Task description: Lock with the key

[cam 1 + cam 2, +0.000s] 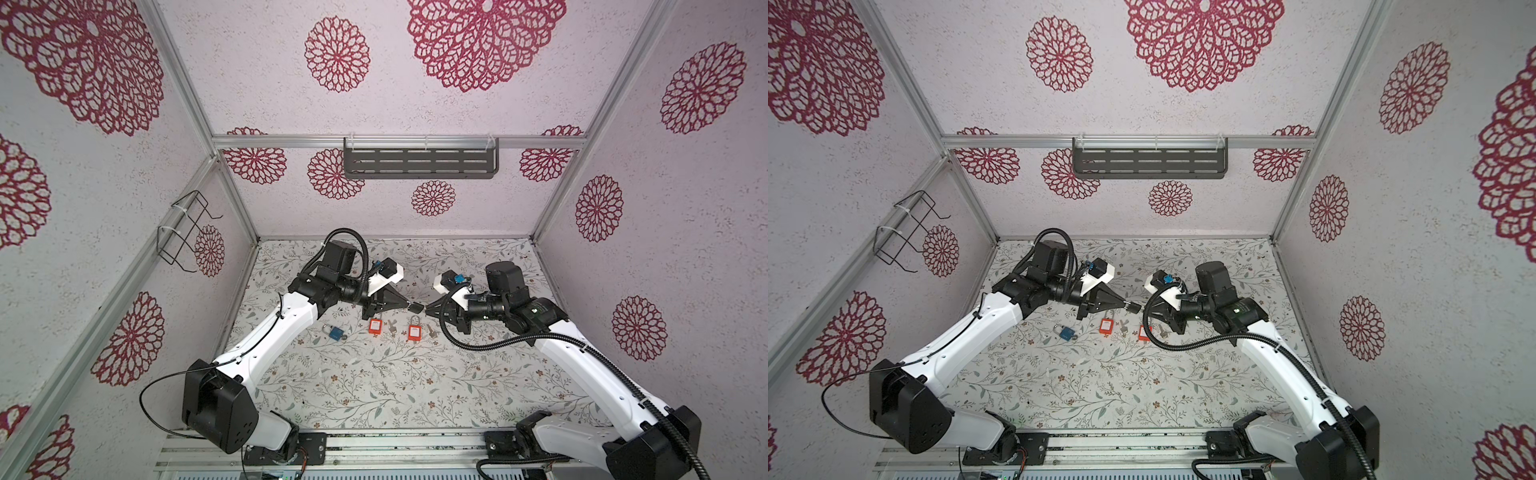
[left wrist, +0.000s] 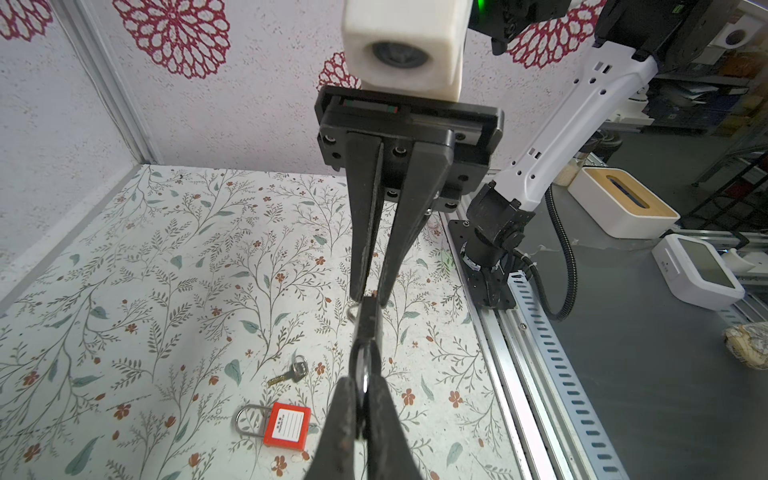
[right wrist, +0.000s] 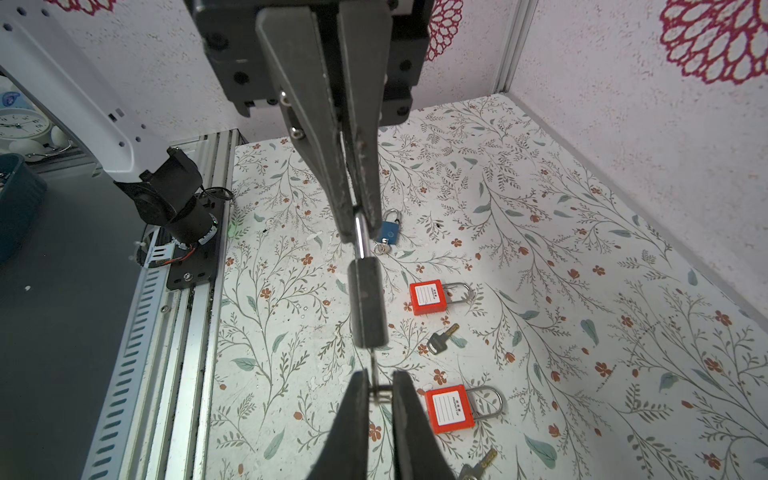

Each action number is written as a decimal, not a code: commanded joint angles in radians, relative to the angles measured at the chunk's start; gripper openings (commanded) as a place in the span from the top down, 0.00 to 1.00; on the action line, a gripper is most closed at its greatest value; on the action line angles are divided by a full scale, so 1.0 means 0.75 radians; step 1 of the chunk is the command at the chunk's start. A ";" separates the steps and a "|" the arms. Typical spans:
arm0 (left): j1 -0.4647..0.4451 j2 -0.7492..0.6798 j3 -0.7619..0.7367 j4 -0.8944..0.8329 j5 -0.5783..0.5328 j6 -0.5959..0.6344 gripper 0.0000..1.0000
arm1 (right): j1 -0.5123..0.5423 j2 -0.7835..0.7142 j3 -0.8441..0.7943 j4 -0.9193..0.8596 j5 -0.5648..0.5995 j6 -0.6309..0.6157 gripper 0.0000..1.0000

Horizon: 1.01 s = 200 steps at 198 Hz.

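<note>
A black padlock (image 3: 368,307) hangs in the air above the middle of the table, and both top views show it between the two gripper tips (image 1: 416,308) (image 1: 1134,308). My left gripper (image 2: 362,385) is shut on the padlock's silver shackle (image 3: 360,226). A thin key (image 3: 375,368) sticks out of the far end of the padlock body. My right gripper (image 3: 380,390) has its fingers closing on either side of the key's head, with a narrow gap between them. In the left wrist view the padlock body (image 2: 368,324) runs from my fingers up to the right gripper's tips.
On the floral table (image 1: 374,386) below lie a blue padlock (image 1: 336,331), two red padlocks (image 1: 375,325) (image 1: 413,332) and loose keys (image 1: 392,328) (image 1: 432,332). A grey shelf (image 1: 419,162) hangs on the back wall and a wire rack (image 1: 185,232) on the left wall.
</note>
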 commanded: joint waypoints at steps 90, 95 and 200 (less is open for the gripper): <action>-0.006 0.004 0.059 -0.050 0.028 0.065 1.00 | -0.005 0.011 0.079 -0.043 -0.066 -0.049 1.00; -0.006 0.006 0.060 -0.056 0.028 0.072 1.00 | -0.004 0.010 0.079 -0.049 -0.061 -0.054 1.00; 0.065 -0.010 0.065 -0.177 0.019 0.160 1.00 | -0.024 -0.072 0.010 -0.157 0.036 -0.127 1.00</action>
